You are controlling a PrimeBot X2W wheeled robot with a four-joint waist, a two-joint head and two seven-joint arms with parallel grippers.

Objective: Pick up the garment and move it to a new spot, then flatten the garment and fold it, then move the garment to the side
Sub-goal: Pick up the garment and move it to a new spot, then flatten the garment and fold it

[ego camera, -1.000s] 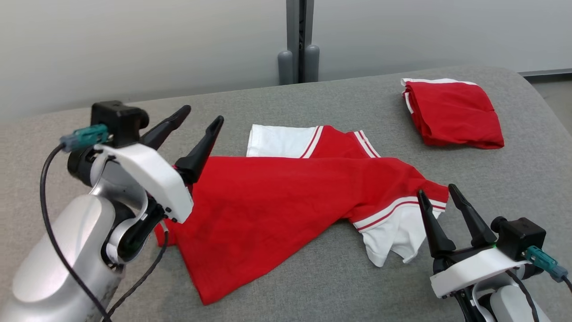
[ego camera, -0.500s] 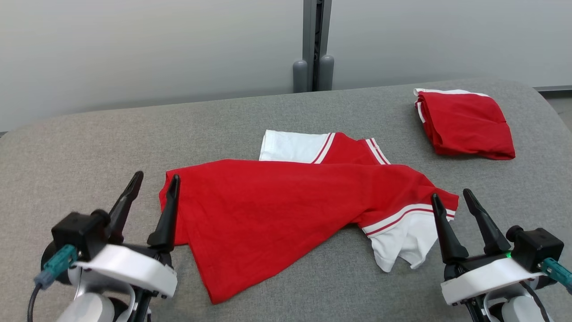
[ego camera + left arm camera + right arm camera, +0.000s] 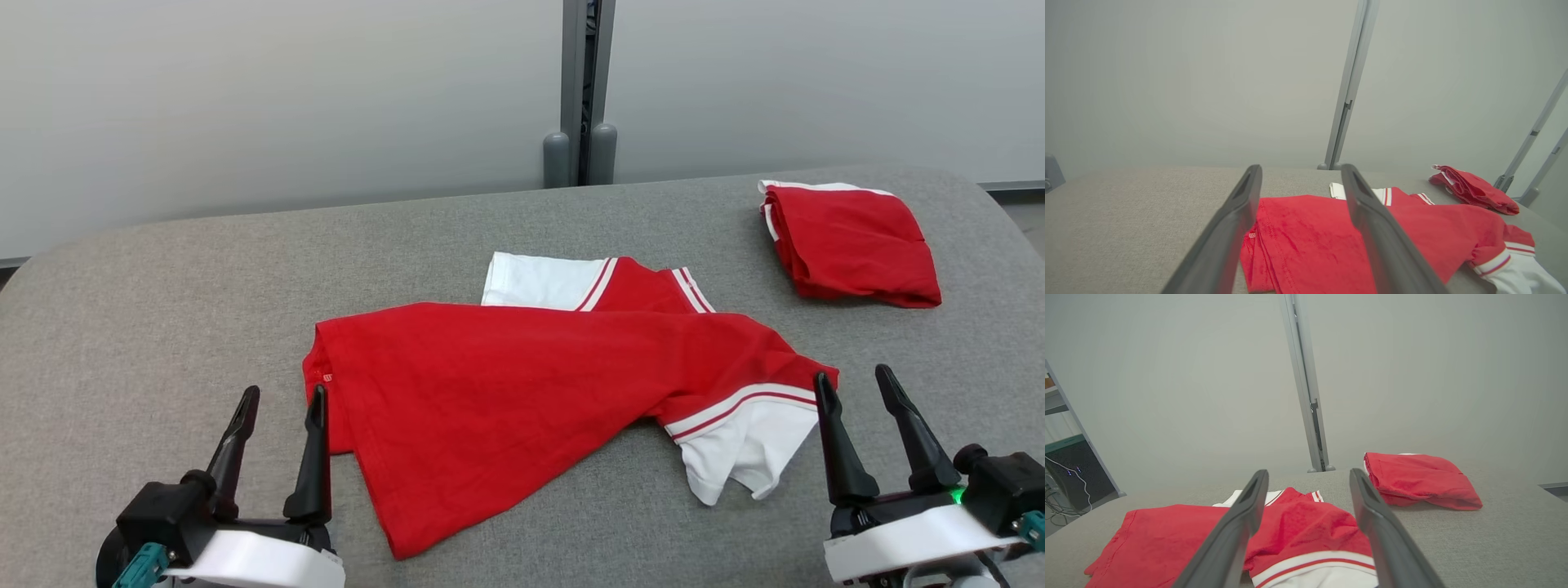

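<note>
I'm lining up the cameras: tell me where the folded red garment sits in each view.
Head view: folded red garment upper right, near the far right corner of the grey table.
Left wrist view: folded red garment right of middle, beyond the red-and-white shirt.
Right wrist view: folded red garment right of centre.
Shared landmark: grey upright post behind the table.

Red garment point(image 3: 506, 384), white striped sleeves; grey table point(image 3: 163, 310)
</note>
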